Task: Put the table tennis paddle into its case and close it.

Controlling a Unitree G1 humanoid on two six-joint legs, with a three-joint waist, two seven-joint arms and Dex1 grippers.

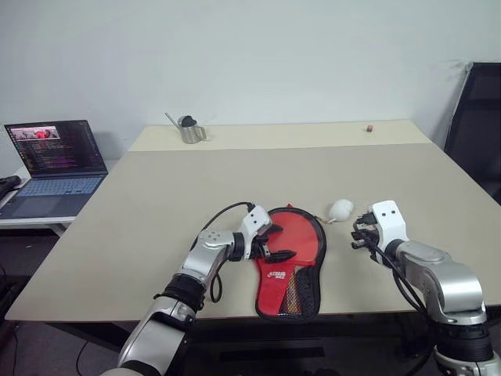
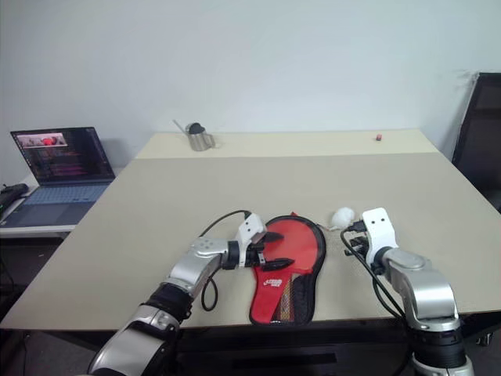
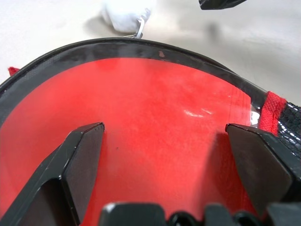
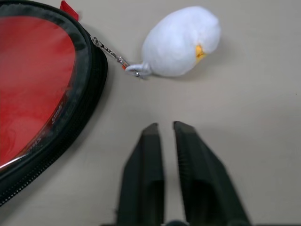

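**Paddle in its open case, both grippers nearby**

Low in the middle of the head frames, near the front edge of the beige worktop [image 1: 156,204], lies the case [image 1: 311,294], its round end toward the far side and its narrow end toward me. Black edging runs round it, and white lettering on red with a patch of black mesh shows at the narrow end. The table tennis paddle [image 1: 301,235] sits inside the round part, its smooth red face up. I cannot make out the handle.

My left gripper [image 1: 271,244] reaches in from the lower left of the frame and hovers at the left edge of the paddle face. Its fingers [image 3: 80,160] are spread wide, with the red rubber showing between them, and they pinch nothing.

My right gripper [image 4: 164,126] is at the lower right of the frame, apart from the case and over bare worktop. Its fingers stand close together with a narrow gap between them, holding nothing.

Just beyond those fingers lies a small white plush charm [image 4: 181,42] with a yellow spot. A thin chain links it to the zipper pull [image 4: 107,49] at the case's rim.

At the far edge of the worktop stand a metal cup [image 1: 189,129], upper left of centre, and a tiny red object [image 1: 368,128], upper right. An open laptop [image 1: 55,160] sits on a side table at the left of the frame.
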